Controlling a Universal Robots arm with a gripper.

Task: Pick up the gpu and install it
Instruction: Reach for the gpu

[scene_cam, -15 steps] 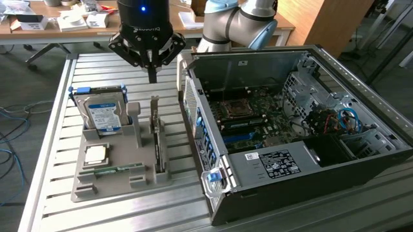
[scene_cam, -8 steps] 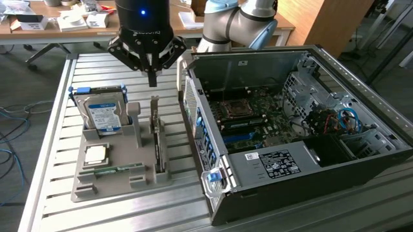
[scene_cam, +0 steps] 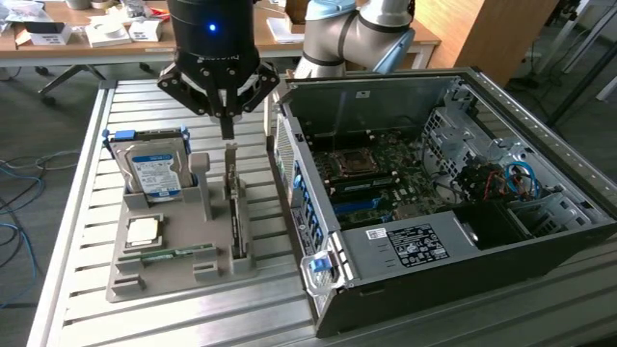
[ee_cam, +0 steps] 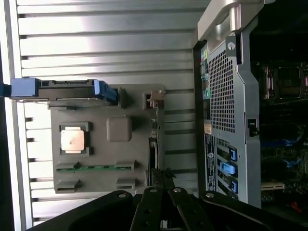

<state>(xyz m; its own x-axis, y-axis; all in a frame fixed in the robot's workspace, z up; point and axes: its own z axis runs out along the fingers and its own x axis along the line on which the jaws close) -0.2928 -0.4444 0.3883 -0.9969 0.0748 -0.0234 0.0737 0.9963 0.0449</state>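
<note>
Black end effector (scene_cam: 227, 130) hangs with its fingers pressed together, gripping nothing. Directly beneath its tips, with a clear gap between, one gpu (scene_cam: 234, 210) stands edge-on in a slot of the single grey holder (scene_cam: 135, 282). Its face is hard to make out, and the tips do not touch it. Further out on that holder sit one hard drive (scene_cam: 154, 173), one processor chip (scene_cam: 143, 231) and one green memory stick (scene_cam: 178, 253). Beyond the gpu on the other side, one open computer case (scene_cam: 415, 246) rests on the slatted metal table (scene_cam: 95, 217), cut off in the wrist view.
</note>
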